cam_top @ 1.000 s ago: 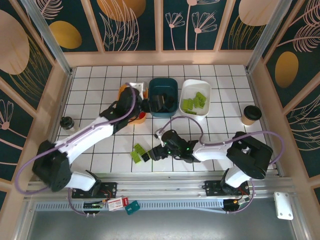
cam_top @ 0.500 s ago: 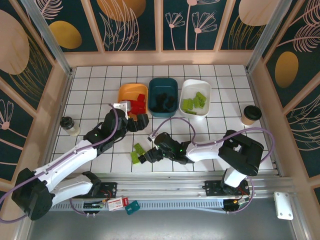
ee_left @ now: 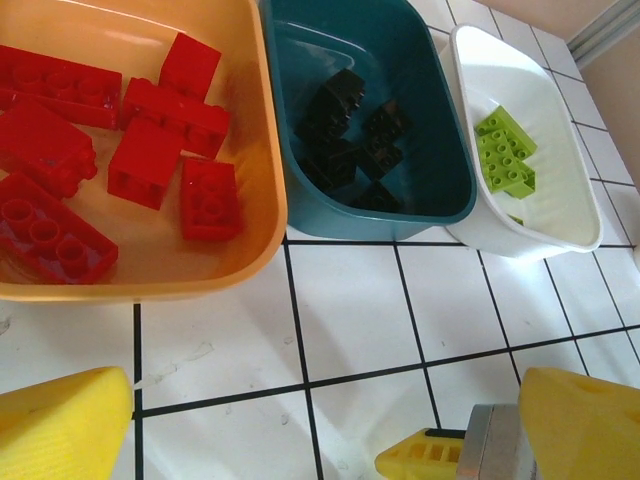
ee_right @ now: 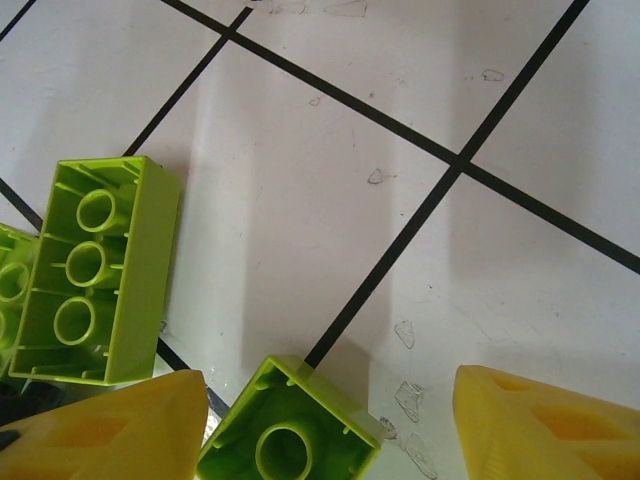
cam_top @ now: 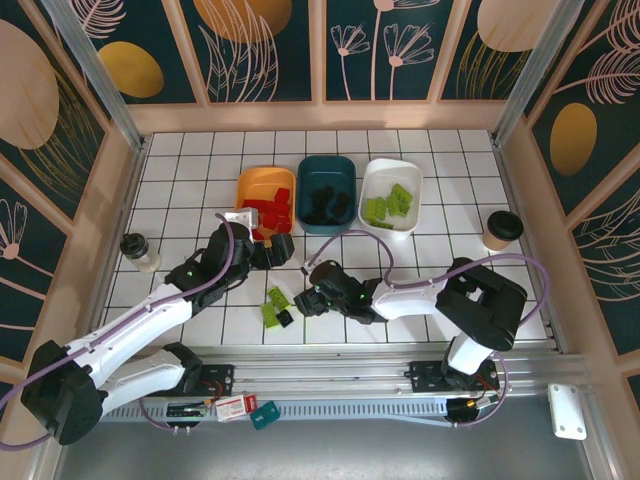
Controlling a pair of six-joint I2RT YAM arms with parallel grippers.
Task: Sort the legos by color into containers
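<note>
The dark teal tub [cam_top: 327,163] sits mid-row on the white tiled table [cam_top: 450,200] and holds black bricks [ee_left: 350,130]. The orange tub [cam_top: 244,186] sits just beside its left side with red bricks [ee_left: 150,165] inside. The white tub [cam_top: 392,166] sits just beside its right side with lime green bricks [ee_left: 505,155]. Nearer the arm bases than the teal tub, the left gripper [cam_top: 275,247] hovers over the tiles in front of the orange tub, jaws spread wide with nothing between them. Farther from the teal tub toward the bases, the right gripper [ee_right: 325,430] is low over the table. Its jaws are parted around one loose lime brick [ee_right: 285,435], which lies close against one finger [ee_right: 110,430] and clear of the other. A second lime brick [ee_right: 95,270] lies just beside it, hollow underside up, and a small black brick [cam_top: 286,317] rests near them.
</note>
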